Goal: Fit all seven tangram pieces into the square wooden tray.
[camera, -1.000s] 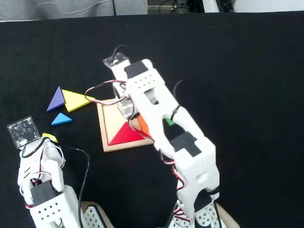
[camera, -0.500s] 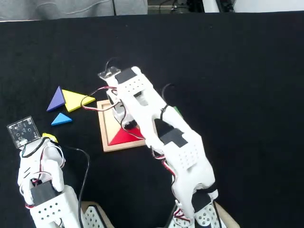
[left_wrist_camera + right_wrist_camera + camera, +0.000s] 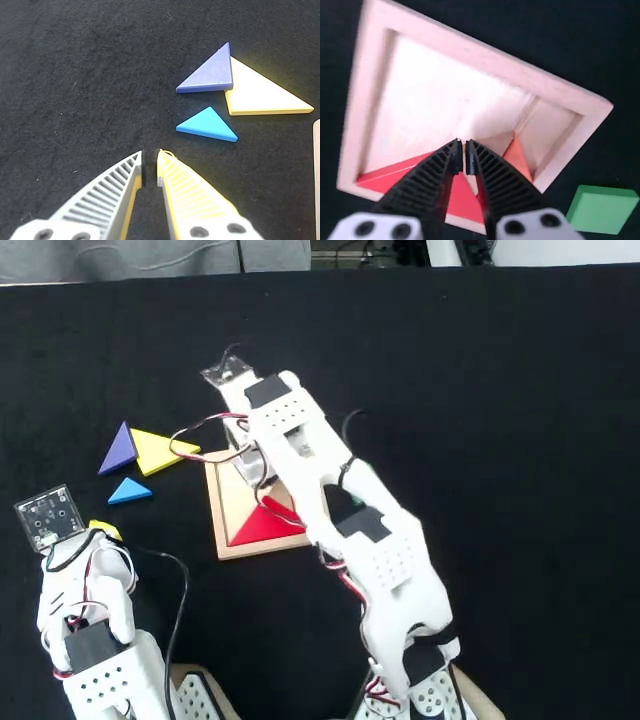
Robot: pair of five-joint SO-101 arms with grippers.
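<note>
The square wooden tray (image 3: 214, 502) lies on the black surface (image 3: 500, 390), with a red triangle (image 3: 262, 523) and an orange parallelogram (image 3: 517, 156) inside it. Above the tray's bare floor hovers the right end effector (image 3: 464, 146), narrow and empty. A green square (image 3: 602, 207) sits just outside the tray. Beyond the tray's opposite side lie purple (image 3: 210, 75), yellow (image 3: 257, 92) and blue (image 3: 206, 125) triangles, near the left end effector (image 3: 150, 157), also narrow and empty.

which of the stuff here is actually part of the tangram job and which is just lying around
Part of the job:
square wooden tray
red triangle, in the tray
orange piece, in the tray
green square, beside the tray
purple triangle
yellow triangle
blue triangle

Just there:
black table
arm wires
</note>
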